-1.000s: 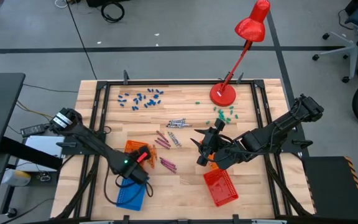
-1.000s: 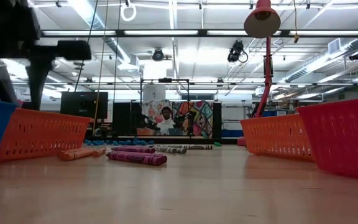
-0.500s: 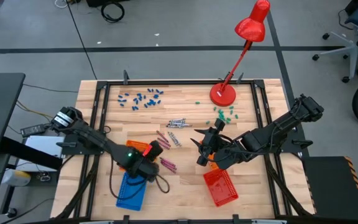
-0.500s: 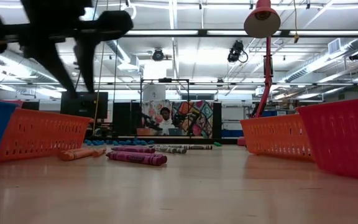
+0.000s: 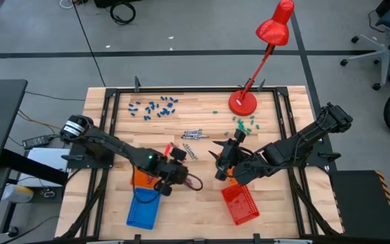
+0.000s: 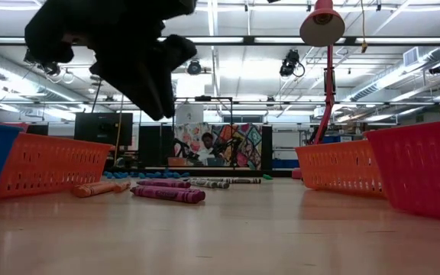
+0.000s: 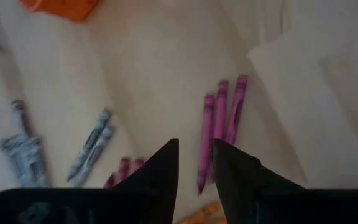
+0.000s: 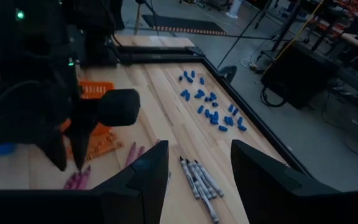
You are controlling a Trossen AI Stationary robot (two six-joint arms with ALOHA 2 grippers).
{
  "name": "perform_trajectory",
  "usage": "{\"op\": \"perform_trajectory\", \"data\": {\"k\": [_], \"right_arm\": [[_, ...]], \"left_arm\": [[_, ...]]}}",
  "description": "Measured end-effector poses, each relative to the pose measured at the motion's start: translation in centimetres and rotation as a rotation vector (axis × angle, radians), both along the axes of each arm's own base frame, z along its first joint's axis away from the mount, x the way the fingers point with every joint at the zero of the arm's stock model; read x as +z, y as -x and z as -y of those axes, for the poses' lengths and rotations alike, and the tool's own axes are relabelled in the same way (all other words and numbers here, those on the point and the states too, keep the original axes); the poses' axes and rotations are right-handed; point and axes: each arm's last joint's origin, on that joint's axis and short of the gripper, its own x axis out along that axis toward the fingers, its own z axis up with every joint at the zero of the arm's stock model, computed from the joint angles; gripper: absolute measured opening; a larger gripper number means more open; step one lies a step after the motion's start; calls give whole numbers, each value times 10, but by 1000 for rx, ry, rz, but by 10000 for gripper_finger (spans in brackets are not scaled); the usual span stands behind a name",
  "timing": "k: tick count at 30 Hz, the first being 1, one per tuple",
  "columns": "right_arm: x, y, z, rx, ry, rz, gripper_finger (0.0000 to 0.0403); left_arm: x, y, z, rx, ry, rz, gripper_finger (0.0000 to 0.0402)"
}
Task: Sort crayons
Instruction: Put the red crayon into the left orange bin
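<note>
Left pincer (image 7: 194,163) hangs over the wooden bench (image 5: 202,108), fingers narrowly parted and empty, aimed at thin magenta-pink crayons (image 7: 219,124) just below; I judge a pick is intended. Right pincer (image 8: 197,168) waits mid-bench, wide, nothing held, near grey-silver crayons (image 8: 201,180).

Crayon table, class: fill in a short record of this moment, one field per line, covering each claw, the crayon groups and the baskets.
left claw: raised above the magenta crayons, nothing between its fingers
right claw: open, empty, mid-table, waiting
grey crayons: loose cluster near the table's middle
orange crayons: lying beside the orange basket
blue basket: at the near edge on the left arm's side
red basket: at the near edge on the right arm's side
</note>
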Motion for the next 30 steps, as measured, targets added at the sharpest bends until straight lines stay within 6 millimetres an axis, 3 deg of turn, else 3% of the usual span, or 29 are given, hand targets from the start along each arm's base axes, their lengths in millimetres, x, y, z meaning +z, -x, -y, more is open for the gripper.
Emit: {"op": "perform_trajectory", "data": {"k": [4, 9, 20, 30], "right_arm": [[-3, 3, 0, -12, 5, -26, 178], [-5, 5, 1, -20, 9, -43, 178], [-5, 5, 2, -22, 17, -53, 178], [-5, 5, 2, -22, 15, -51, 178]], "left_arm": [[-20, -6, 5, -13, -3, -45, 107], [-37, -14, -12, 19, -40, -113, 107], [-39, -23, -55, 7, -47, -161, 107], [-42, -22, -69, -27, -79, -209, 107]]}}
